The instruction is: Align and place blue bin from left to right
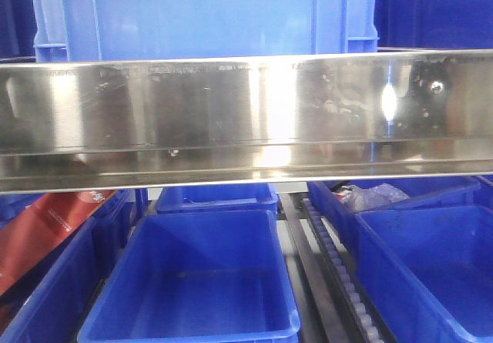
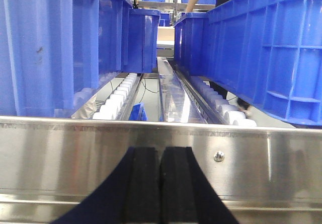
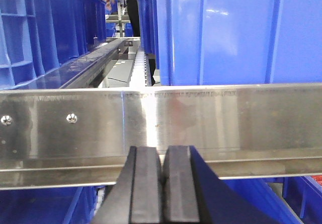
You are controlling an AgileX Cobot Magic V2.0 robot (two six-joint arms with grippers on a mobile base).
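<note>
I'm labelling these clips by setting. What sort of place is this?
Probably a warehouse or factory sorting line: blue bin on a steel rail, roller tracks, more blue tubs below.

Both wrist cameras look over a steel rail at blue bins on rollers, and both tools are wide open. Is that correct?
Not quite. The left tool and right tool are shut, pads together, as both wrist views show. The rail, bins and rollers are as you say.

Both pincers (image 2: 161, 183) (image 3: 162, 183) have black, flat-faced fingers.
</note>
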